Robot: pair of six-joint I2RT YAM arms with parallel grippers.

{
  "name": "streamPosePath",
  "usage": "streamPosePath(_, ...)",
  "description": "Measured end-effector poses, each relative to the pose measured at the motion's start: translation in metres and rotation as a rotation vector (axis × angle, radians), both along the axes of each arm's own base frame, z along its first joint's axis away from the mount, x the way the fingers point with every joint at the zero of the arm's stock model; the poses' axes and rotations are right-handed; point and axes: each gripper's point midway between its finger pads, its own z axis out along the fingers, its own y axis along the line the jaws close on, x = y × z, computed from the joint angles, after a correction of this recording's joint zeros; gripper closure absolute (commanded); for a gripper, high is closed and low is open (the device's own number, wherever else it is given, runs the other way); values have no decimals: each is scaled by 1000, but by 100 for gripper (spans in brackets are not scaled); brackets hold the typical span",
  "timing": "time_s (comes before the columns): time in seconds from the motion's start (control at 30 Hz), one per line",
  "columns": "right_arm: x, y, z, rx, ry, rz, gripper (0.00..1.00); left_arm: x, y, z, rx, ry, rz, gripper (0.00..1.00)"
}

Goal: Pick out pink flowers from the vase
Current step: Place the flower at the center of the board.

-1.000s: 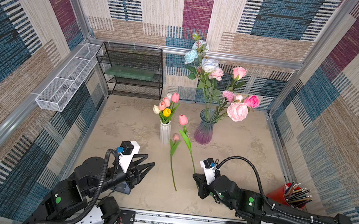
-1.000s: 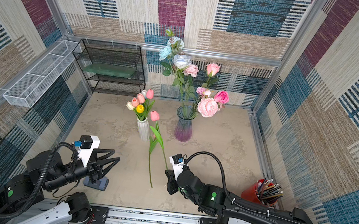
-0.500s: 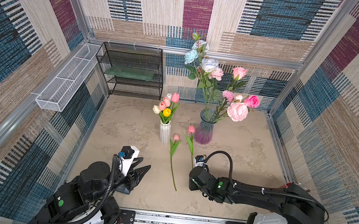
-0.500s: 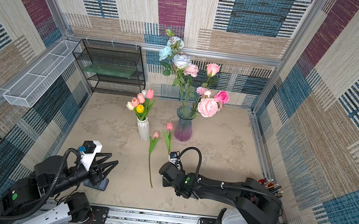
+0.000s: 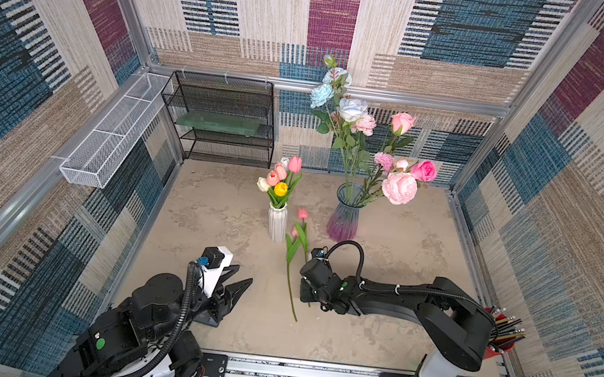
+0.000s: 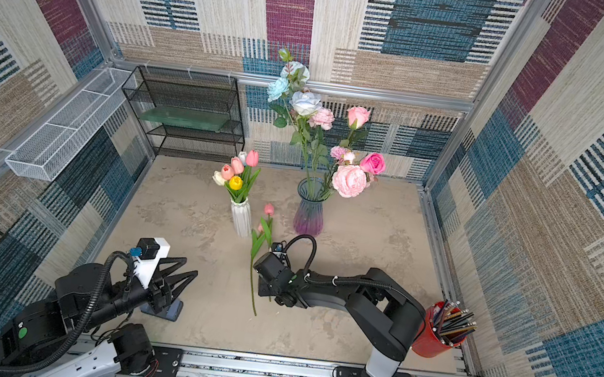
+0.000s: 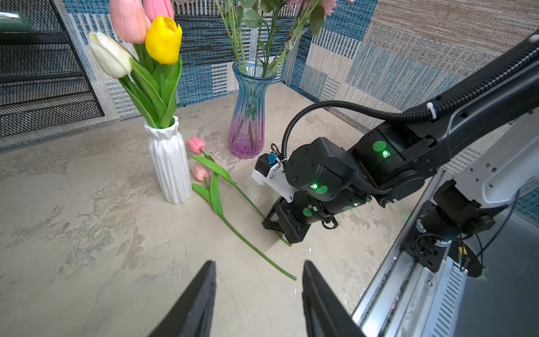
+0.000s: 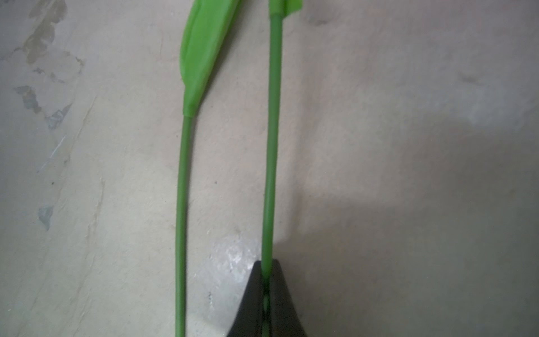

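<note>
One pink tulip (image 5: 303, 213) lies low over the tabletop, its stem (image 8: 272, 146) pinched in my right gripper (image 8: 267, 267), which is shut near the stem's lower end. A second pink tulip (image 7: 200, 172) lies loose beside it, and its stem (image 8: 182, 204) runs parallel. More pink tulips (image 5: 295, 164) stand in the white ribbed vase (image 5: 276, 226) with white and yellow ones. Pink roses (image 5: 399, 187) stand in the blue-purple glass vase (image 5: 344, 219). My left gripper (image 7: 259, 265) hovers open and empty, short of the loose stem's end.
A black mesh shelf (image 5: 222, 118) stands at the back left. A white wire basket (image 5: 112, 130) hangs on the left wall. A red cup of pencils (image 5: 502, 338) sits at the front right. A small grey-blue slab (image 6: 161, 308) lies under my left gripper.
My right arm has come down toward the table with the tulip, which now lies nearly flat beside the loose one. My left gripper has shifted slightly and stays open.
</note>
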Motion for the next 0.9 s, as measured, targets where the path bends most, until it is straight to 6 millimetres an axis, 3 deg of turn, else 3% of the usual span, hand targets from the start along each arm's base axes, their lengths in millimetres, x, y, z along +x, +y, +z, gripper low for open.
streamPosePath(0.2, -5, 12, 0, 32, 11, 31, 88, 0, 0, 0, 1, 1, 0, 50)
streamPosePath(0.77, -35, 18, 0, 47, 54, 97, 83, 0, 0, -1, 2, 1, 1, 50)
streamPosePath(0.9, -34, 19, 1, 65, 67, 100, 78, 0, 0, -1, 2, 0, 2, 50)
